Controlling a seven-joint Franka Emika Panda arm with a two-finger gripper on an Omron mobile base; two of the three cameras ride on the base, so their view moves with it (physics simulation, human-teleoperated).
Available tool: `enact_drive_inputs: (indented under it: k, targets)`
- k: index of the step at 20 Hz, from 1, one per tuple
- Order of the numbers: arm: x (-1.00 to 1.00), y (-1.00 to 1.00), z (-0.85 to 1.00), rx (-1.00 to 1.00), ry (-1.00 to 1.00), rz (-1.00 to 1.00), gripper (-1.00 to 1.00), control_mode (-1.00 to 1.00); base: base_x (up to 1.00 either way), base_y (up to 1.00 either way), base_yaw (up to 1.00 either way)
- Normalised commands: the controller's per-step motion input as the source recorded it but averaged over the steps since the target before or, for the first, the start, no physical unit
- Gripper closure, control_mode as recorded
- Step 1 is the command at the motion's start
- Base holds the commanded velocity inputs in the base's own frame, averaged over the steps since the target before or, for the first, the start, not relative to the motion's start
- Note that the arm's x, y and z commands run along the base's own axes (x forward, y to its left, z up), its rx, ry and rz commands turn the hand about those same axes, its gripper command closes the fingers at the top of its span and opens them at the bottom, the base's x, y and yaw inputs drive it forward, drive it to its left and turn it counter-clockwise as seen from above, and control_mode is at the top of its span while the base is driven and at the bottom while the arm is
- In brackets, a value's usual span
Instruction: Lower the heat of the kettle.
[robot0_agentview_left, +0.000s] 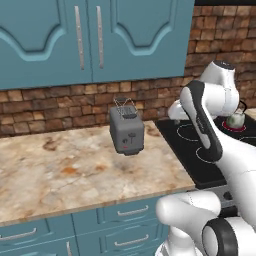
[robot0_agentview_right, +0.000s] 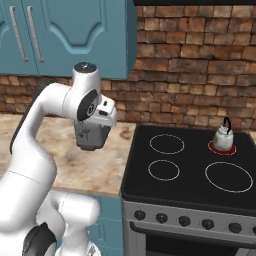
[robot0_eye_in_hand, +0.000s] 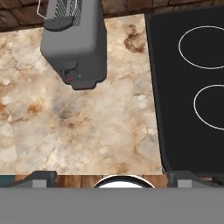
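Brick wall (robot0_agentview_right: 200, 75) runs behind a black stovetop (robot0_agentview_right: 190, 185) and a marbled stone counter (robot0_agentview_left: 65, 170), with teal cupboards (robot0_agentview_left: 90, 35) hanging above. On the stovetop's far right burner (robot0_agentview_right: 222, 149), whose ring glows red, stands the kettle (robot0_agentview_right: 223, 137), a small rounded silvery-green pot with a black arched handle; in the left base view the kettle (robot0_agentview_left: 236, 119) peeks out just past the arm's elbow. Three other burners, drawn as white rings, lie bare: one to the kettle's left at the back, two nearer the front edge. Along the stove's front panel sits a row of dark knobs (robot0_agentview_right: 185, 222), below the cooktop's front edge.

To the left of the stove, on the counter, a grey boxy toaster (robot0_agentview_left: 127, 131) stands near the brick wall, well apart from the kettle; its front carries a small red mark and a wire rack rises from its top. In the hand view the toaster (robot0_eye_in_hand: 76, 48) sits at upper left and the stovetop's edge runs down the right.

The gripper (robot0_eye_in_hand: 112, 178) hangs over the counter between the toaster and the stove's left edge, looking down at the stone. Its two dark fingertips (robot0_eye_in_hand: 41, 178) stand far apart, spread as wide as they go, with nothing between them. In the right base view the hand (robot0_agentview_right: 92, 131) hangs in front of the toaster, well away from the kettle.
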Motion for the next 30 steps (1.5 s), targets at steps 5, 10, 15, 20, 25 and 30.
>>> enact_drive_inputs:
  k: [5,10,15,20,25,30]
  targets:
    - [-0.65,-0.87,-0.36,0.19,-0.08,-0.19,-1.00,-1.00,0.00,0.00,0.00]
    - [-0.61,-0.73,-0.48,0.12,-0.02,-0.18,-1.00,-1.00,0.00,0.00,0.00]
    - [-0.46,-0.61,-0.50,0.10,0.00,-0.15,-1.00,-1.00,0.00,0.00,0.00]
    - [-0.08,-0.21,-0.53,-0.02,0.02,-0.03,-1.00,-1.00,0.00,0.00,0.00]
    - [-0.10,-0.32,-0.39,0.00,-0.05,0.00,-1.00,-1.00,0.00,0.00,0.00]
    - [-0.20,-0.36,-0.32,0.00,-0.10,0.00,-1.00,-1.00,0.00,0.00,0.00]
